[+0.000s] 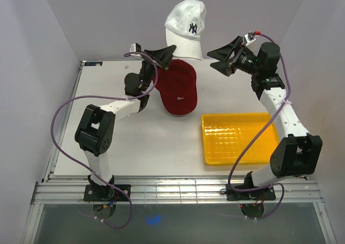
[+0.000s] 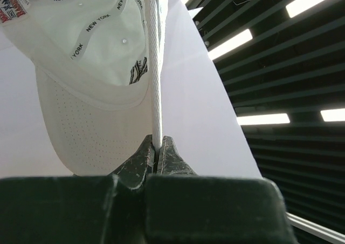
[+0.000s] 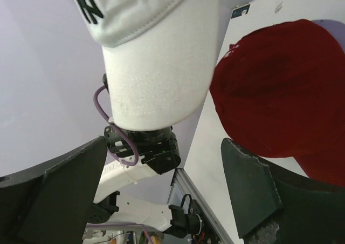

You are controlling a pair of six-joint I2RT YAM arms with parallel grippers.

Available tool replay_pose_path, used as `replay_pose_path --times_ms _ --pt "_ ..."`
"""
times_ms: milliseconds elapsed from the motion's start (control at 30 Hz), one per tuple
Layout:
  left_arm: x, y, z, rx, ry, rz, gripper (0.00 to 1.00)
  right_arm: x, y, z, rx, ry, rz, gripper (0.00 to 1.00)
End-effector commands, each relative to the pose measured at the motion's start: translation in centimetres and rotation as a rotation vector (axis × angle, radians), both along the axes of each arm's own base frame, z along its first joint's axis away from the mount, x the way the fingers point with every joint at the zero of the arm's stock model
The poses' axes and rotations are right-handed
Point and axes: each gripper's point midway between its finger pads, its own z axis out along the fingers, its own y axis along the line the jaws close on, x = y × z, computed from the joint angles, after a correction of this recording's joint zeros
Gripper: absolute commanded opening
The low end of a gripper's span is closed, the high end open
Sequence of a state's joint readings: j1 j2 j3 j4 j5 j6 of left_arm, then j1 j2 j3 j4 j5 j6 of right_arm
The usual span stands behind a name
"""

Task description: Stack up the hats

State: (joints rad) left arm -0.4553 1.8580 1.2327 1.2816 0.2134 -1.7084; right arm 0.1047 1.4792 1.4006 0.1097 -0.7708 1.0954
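The white hat (image 1: 185,27) with a dark NY logo hangs in the air above the back of the table. My left gripper (image 1: 168,55) is shut on the edge of its brim (image 2: 155,93); the hat's inside shows in the left wrist view. The red hat (image 1: 178,87) lies on the table just below, crown up, on top of a stack; a lavender edge (image 3: 330,22) peeks out behind it. My right gripper (image 1: 220,59) is open and empty, to the right of the white hat (image 3: 156,55), aimed at it. The other hats are hidden.
A yellow plastic tray (image 1: 240,137) lies on the table at the right front. The walls of the white enclosure stand close behind and beside the table.
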Motion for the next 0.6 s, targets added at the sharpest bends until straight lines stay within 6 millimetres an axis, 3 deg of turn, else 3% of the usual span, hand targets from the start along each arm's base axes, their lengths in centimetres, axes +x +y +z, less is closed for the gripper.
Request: replay_pose_path --times_ms 0,400,567 --pt "-3.1 2.0 4.1 -0.100 -0.122 -0.006 0.00 -0.3 0.3 1.2 0.061 -0.068 0.032 0.92" --pt "-3.6 2.4 3.7 -0.118 -0.111 -0.012 0.00 0.5 3.4 0.0 0.116 -0.010 0.058 0.93" --pt "-4.0 2.6 4.0 -0.121 -0.115 -0.018 0.00 0.7 3.5 -1.0 0.116 0.018 0.032 0.93"
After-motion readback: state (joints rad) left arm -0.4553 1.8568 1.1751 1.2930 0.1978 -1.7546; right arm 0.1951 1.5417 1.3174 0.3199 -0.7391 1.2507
